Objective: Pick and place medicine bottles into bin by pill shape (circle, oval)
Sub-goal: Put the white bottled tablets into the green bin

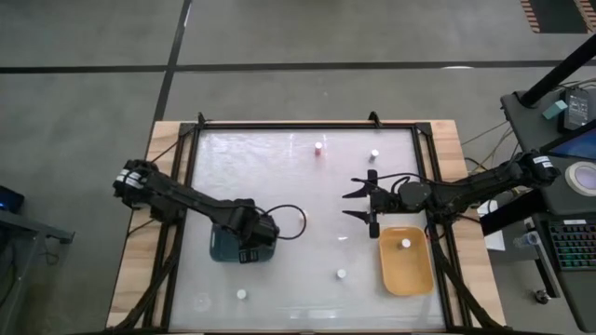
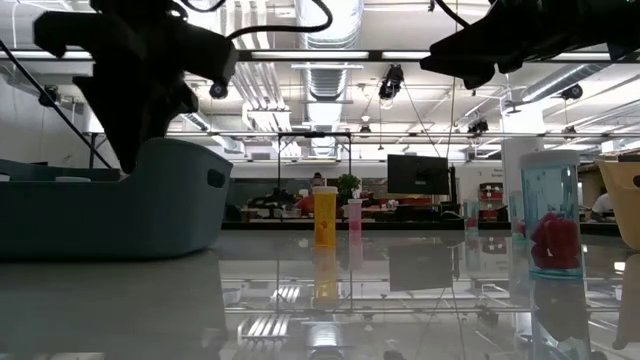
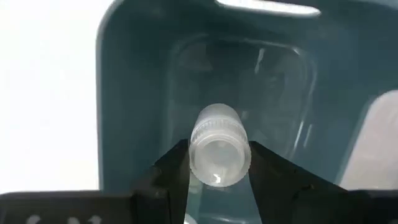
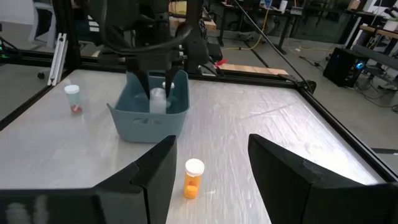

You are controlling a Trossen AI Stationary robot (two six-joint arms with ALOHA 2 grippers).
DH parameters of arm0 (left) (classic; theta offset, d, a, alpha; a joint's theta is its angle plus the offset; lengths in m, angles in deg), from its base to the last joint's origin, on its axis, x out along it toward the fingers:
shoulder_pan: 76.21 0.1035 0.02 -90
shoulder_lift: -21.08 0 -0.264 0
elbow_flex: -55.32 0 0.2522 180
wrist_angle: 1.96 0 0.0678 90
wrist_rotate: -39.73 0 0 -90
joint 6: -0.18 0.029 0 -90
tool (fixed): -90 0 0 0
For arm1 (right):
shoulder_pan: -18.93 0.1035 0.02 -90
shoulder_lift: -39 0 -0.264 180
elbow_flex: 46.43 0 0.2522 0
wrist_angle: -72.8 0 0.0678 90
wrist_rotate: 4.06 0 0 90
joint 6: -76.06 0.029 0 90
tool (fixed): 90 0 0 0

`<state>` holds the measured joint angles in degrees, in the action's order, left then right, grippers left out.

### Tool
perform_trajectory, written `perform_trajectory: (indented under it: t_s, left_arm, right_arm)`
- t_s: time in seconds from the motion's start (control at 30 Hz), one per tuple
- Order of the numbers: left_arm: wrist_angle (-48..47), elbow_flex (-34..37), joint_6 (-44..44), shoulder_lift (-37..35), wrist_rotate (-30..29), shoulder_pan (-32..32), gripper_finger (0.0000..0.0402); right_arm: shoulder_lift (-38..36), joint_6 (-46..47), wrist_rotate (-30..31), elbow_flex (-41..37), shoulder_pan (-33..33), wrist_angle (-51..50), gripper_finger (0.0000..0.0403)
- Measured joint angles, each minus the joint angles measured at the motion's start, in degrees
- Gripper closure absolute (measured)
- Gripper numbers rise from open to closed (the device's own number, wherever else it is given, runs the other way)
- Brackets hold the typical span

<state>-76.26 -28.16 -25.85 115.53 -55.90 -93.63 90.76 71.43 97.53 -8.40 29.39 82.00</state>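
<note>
My left gripper [image 1: 244, 247] points down into the dark teal tray [image 1: 222, 246] and is shut on a clear, white-capped medicine bottle [image 3: 219, 146]. My right gripper [image 1: 366, 200] is open and empty, held level above the table just beyond the far end of the yellow-orange tray [image 1: 406, 272]. That tray holds one white-capped bottle [image 1: 406, 244]. In the right wrist view an orange bottle [image 4: 193, 178] stands on the table between my right fingers and the teal tray [image 4: 151, 111]. My left gripper pinches the bottle's round side [image 3: 198, 149] between its two fingers, one on each side. The fingers come from above, pointing down into the teal tray. One end of the bottle faces up toward the wrist. I cannot tell whether the bottle touches the tray's floor.
Loose bottles stand on the white table: a reddish one [image 1: 318, 147] and a white-capped one [image 1: 374, 154] near the far edge, and two [image 1: 341, 274], [image 1: 241, 294] near the front. The low view shows an orange bottle [image 2: 326, 216] and a clear one with red pills [image 2: 550, 216].
</note>
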Motion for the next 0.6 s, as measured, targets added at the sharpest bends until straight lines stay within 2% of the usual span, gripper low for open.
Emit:
perform_trajectory:
  t_s: [0.23, 0.6]
  left_arm:
    - [3.76, 0.48, 3.99, 0.0, -0.04, 2.96, 0.0281]
    - [6.15, 3.65, 4.51, 0.0, -0.05, 4.35, 0.0281]
  right_arm:
    - [0.0, -0.04, 0.0, -0.02, 0.0, 0.0, 0.0211]
    - [0.0, -0.11, 0.0, -0.02, -0.02, -0.04, 0.0211]
